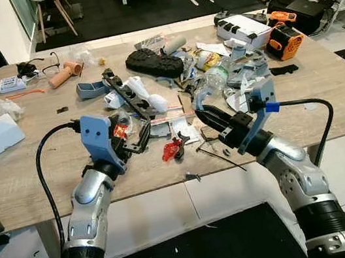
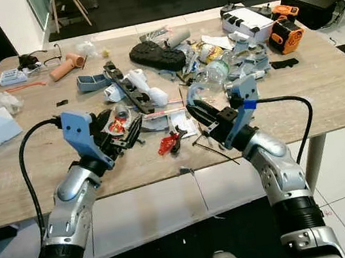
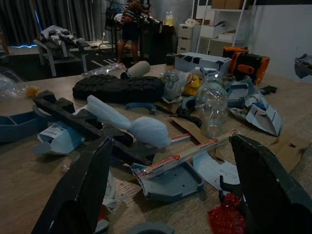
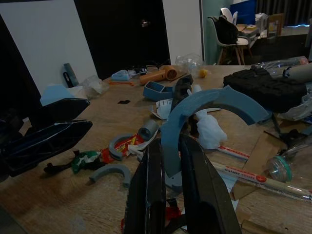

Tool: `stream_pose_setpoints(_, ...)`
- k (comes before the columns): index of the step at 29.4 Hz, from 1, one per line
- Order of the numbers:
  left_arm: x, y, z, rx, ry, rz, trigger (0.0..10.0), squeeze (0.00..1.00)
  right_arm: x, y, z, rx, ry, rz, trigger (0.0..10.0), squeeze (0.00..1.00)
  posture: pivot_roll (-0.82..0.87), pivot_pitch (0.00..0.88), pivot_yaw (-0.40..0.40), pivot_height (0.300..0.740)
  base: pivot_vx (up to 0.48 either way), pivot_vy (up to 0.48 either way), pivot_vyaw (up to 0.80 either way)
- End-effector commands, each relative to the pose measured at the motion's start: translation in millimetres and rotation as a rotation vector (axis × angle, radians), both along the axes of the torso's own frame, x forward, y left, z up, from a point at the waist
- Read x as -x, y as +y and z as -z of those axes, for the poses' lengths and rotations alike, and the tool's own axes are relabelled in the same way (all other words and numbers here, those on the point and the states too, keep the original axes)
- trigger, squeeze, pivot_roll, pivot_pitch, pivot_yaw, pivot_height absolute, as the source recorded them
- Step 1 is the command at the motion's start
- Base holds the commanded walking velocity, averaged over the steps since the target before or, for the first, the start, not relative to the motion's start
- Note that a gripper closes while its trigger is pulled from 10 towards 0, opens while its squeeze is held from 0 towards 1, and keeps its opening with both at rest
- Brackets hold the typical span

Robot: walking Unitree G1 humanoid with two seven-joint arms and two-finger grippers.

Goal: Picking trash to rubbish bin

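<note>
- The left gripper [image 1: 135,137] is hovering low over the near part of the wooden table [image 1: 28,179], with its two black fingers spread wide and holding nothing
- Just past those open fingers the blue flat piece [image 3: 170,183] is lying on the table, with a long thin stick [image 3: 190,152] resting across it; the stick's long way is running across the fingers, not along them
- A bit of red wrapper [image 1: 172,149] is sitting between the two grippers, near the table's front edge, and both arms are looking about as near to it
- The right gripper [image 1: 207,116] is squeezing a curved blue piece [image 4: 204,109] between its fingers, with the curve sticking up and out past the tips
- I think the right arm is the one carrying trash, so its next job is taking the piece to the rubbish bin
- The clear bottle [image 1: 212,81] is lying on its side farther back, in the pile, closer to the right arm
</note>
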State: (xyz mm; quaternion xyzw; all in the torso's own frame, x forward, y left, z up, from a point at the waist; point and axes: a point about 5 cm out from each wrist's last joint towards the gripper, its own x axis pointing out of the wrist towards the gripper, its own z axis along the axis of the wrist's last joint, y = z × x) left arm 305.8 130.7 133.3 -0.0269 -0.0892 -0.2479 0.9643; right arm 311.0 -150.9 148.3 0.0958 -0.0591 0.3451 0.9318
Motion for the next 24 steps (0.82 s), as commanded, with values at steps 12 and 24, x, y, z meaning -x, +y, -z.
stream_pose_setpoints(12,5.2,-8.8,5.6,0.004,0.016,0.026,10.0,0.00,6.4,-6.2,3.8,0.116,-0.009,0.125,10.0,0.00,-0.11,0.000,-0.029,0.740,0.000,0.000,0.00)
stream_pose_setpoints(24,20.9,-0.4,9.3,0.021,0.040,-0.002,10.0,0.00,26.4,-15.3,7.6,0.089,0.032,0.256,10.0,0.00,-0.12,0.000,0.014,0.740,0.000,0.000,0.00)
